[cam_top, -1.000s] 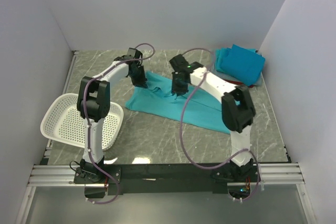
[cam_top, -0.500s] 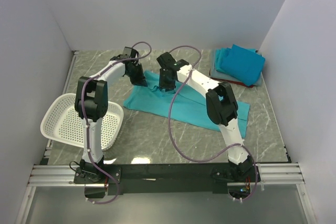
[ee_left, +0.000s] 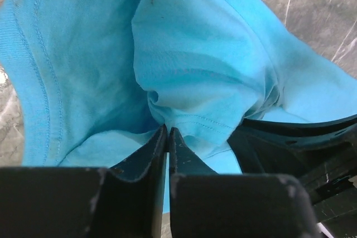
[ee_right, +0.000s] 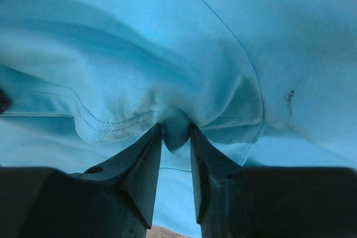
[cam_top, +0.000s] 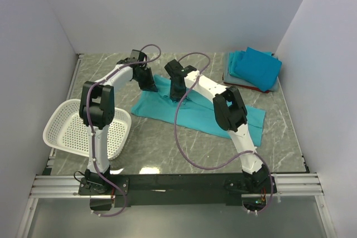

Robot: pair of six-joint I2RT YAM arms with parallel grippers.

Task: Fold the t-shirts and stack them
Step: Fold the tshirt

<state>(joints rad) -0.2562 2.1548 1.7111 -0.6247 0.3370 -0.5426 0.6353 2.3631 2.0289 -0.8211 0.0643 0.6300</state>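
A bright teal t-shirt [cam_top: 195,112] lies spread across the middle of the grey marble table. My left gripper [cam_top: 149,85] is shut on a fold of the shirt at its far left edge; the wrist view shows the cloth [ee_left: 189,76] pinched between the closed fingers. My right gripper [cam_top: 175,94] sits close beside it and is closing on a bunched hem of the same shirt [ee_right: 167,54]. A stack of folded t-shirts [cam_top: 254,68], teal on top with pale grey-blue and red beneath, sits at the far right corner.
A white perforated plastic basket [cam_top: 67,129] stands at the near left beside the left arm. White walls enclose the table on three sides. The black rail [cam_top: 178,182] holding the arm bases runs along the near edge.
My right gripper has moved left along the shirt's far edge toward the left gripper, coming down to the cloth. The left gripper has shifted only slightly.
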